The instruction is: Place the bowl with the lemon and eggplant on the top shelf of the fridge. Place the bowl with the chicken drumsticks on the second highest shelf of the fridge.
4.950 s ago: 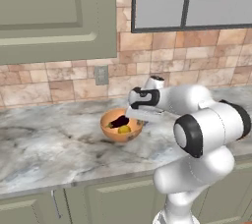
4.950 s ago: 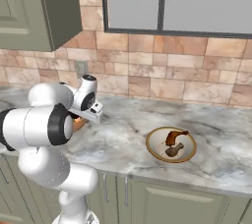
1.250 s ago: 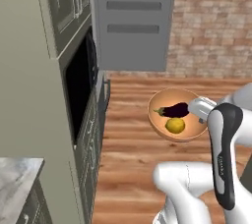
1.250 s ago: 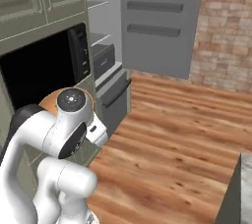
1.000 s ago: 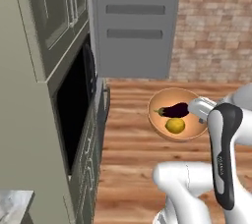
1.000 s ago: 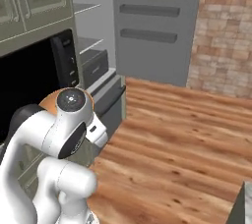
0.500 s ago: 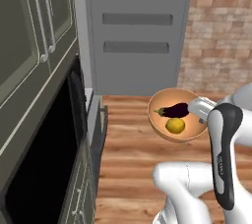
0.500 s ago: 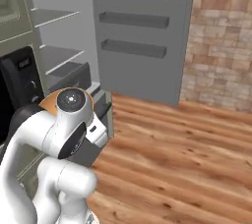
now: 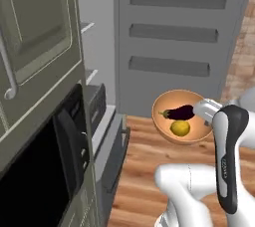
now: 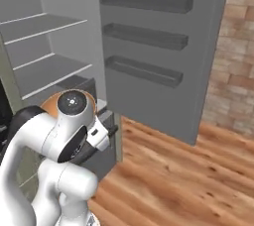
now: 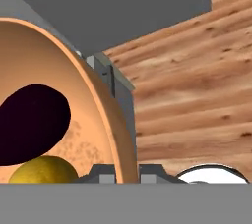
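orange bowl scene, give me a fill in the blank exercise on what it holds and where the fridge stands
1. The orange bowl holds a yellow lemon and a dark ____.
2. The end effector grips the bowl by its ____.
3. The fridge door stands ____.
4. The door carries ____ bins.

Missing words: eggplant; rim; open; three

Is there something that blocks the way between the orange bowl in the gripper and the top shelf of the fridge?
Nothing visible does. The fridge stands open, its door swung aside to the right, and the top shelf looks bare. The gripper holds the bowl by its rim, with the eggplant and lemon inside.
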